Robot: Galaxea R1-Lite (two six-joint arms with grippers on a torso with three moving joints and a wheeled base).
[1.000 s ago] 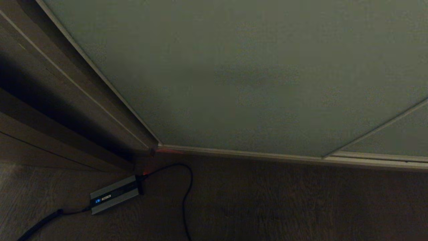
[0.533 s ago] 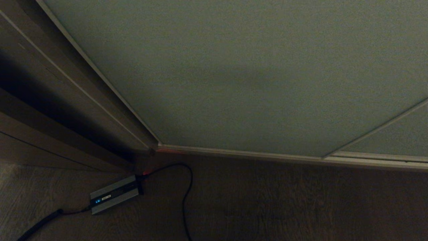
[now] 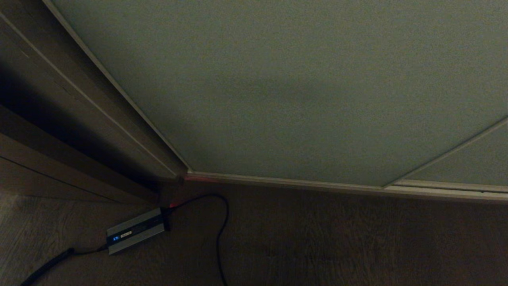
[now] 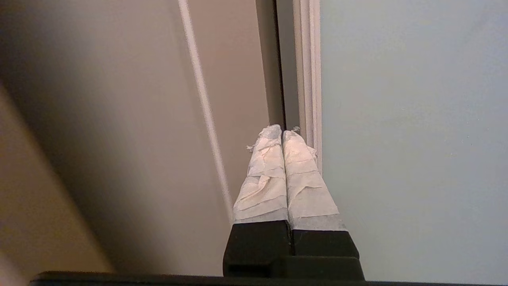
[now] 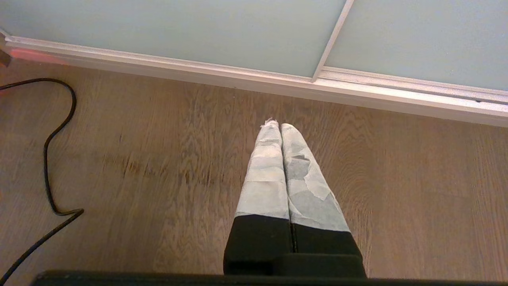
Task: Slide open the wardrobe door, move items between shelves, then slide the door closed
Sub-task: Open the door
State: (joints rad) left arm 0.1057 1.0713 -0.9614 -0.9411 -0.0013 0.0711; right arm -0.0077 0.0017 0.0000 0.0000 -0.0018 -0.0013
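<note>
Left gripper (image 4: 282,133), fingers pressed together and empty, points at the upright left edge of the sliding wardrobe door (image 4: 412,139); panel lies to its right.

Grey-green door (image 3: 301,91); brown wood-grain floor (image 5: 158,159)

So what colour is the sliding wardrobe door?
Pale grey-green sliding wardrobe door, light metal edging; clearest in the left wrist view.
</note>
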